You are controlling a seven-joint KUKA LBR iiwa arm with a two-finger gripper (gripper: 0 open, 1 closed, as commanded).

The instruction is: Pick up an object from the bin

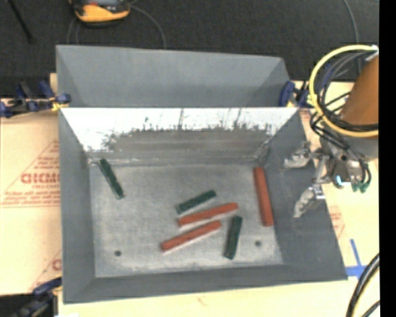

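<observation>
My gripper (pixel 301 181) hovers over the bin's right wall, its two fingers spread apart with nothing between them. Nearest to it, a red stick (pixel 263 196) lies lengthwise along the right side of the bin floor. A dark green stick (pixel 233 237) lies a little lower and to the left of that, tilted nearly upright.
Near the floor's middle lie a green stick (pixel 196 202) and two red sticks (pixel 208 214) (pixel 191 236), all slanted. Another green stick (pixel 111 178) lies at the far left. The arm with its cables stands outside the bin on the right.
</observation>
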